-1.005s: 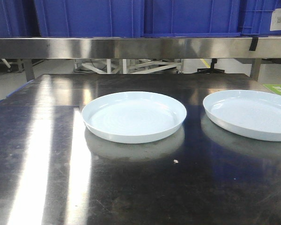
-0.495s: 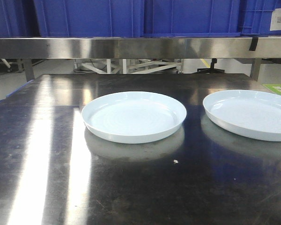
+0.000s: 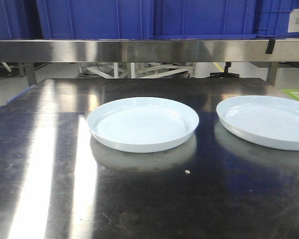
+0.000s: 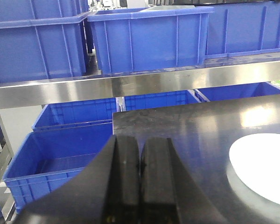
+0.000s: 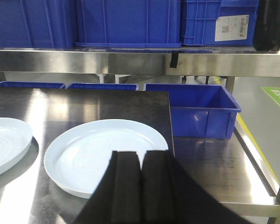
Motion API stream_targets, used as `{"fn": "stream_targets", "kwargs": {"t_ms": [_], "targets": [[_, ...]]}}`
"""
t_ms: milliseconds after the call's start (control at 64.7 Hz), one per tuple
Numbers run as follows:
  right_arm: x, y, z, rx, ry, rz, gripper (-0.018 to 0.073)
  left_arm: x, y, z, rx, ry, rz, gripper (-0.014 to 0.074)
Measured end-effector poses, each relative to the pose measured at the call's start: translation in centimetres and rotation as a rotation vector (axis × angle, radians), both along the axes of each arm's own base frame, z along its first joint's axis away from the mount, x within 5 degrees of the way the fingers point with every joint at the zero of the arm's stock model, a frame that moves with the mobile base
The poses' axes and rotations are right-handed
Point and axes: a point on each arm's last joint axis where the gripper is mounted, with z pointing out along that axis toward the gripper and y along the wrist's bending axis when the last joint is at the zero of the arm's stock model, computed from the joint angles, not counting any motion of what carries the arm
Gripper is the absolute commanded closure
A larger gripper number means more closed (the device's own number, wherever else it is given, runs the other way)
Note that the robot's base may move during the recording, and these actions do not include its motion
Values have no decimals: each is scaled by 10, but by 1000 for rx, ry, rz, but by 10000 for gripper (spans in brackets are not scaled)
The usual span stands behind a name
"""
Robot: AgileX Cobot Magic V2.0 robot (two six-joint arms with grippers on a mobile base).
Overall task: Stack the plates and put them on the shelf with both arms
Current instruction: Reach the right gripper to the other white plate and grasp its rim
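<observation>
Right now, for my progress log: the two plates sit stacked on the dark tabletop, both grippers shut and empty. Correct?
Not stacked: in the front-facing view the middle plate and the right-hand plate lie side by side, apart, on the dark tabletop. The left gripper and right gripper are shut and empty, as said.

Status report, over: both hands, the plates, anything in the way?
Left hand shut, empty. Right hand shut, empty. Left plate and right plate lie apart on the tabletop, not stacked. Nothing seen between them.
</observation>
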Motion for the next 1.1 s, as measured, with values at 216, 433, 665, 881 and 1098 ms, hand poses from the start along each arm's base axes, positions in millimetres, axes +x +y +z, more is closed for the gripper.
{"fn": "stream_targets", "kwargs": {"t_ms": [216, 433, 665, 881, 1098], "targets": [[8, 3, 28, -1, 242, 41, 510, 0, 0, 0, 0, 0, 0, 514], [35, 7, 50, 47, 482, 76, 510, 0, 0, 0, 0, 0, 0, 514], [89, 6, 62, 80, 600, 65, 510, 0, 0, 0, 0, 0, 0, 514], [145, 5, 57, 92, 765, 65, 510, 0, 0, 0, 0, 0, 0, 514], [215, 3, 52, 96, 1011, 91, 467, 0, 0, 0, 0, 0, 0, 514]]}}
